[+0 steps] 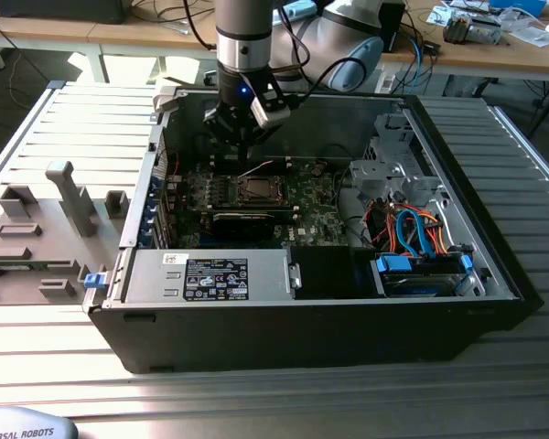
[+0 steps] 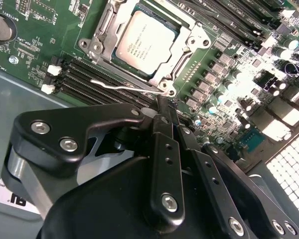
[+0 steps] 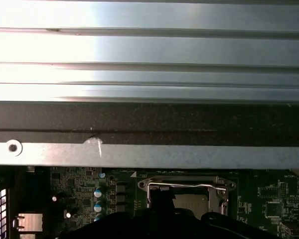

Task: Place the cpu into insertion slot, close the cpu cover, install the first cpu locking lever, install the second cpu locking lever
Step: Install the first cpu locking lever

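Already the cpu [image 2: 145,44] is sitting in its socket with the cover [image 2: 187,47] down around it. I am holding my claw [image 2: 162,107] clenched on nothing near a lever [image 2: 120,84] beside the socket; the thin wire could be slipping free and springing up.

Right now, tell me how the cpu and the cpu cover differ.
The cpu is a solid dull silver square; the cpu cover is a shinier frame with a square opening. The cpu lies in the middle; the cpu cover runs around its edges, closed down. Both are metal, flat and sit on the green motherboard.
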{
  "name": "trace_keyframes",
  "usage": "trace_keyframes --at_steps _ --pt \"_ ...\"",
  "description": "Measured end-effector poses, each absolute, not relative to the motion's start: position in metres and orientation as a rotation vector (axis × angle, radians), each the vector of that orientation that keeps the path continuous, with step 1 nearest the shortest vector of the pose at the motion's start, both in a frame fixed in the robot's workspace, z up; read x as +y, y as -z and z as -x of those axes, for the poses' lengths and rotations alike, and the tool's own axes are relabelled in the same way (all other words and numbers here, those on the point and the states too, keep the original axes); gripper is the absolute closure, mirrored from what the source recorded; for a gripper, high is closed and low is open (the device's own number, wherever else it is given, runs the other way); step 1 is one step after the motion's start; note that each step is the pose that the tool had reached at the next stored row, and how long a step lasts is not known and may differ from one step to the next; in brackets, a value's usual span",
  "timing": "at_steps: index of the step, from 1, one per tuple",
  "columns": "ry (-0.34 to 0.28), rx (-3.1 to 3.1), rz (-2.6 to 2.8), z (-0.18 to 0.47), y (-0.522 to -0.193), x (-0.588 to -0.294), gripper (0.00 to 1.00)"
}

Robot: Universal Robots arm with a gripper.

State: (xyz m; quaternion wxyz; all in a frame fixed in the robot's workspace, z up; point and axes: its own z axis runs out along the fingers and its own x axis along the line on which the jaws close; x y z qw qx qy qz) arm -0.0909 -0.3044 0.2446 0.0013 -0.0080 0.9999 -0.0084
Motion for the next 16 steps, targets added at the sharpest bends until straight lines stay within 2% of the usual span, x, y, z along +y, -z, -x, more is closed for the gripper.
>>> trace_keyframes --at_steps 16 --pt "0.026 3.139 0.025 0.0882 -0.2420 -0.3044 0.89"
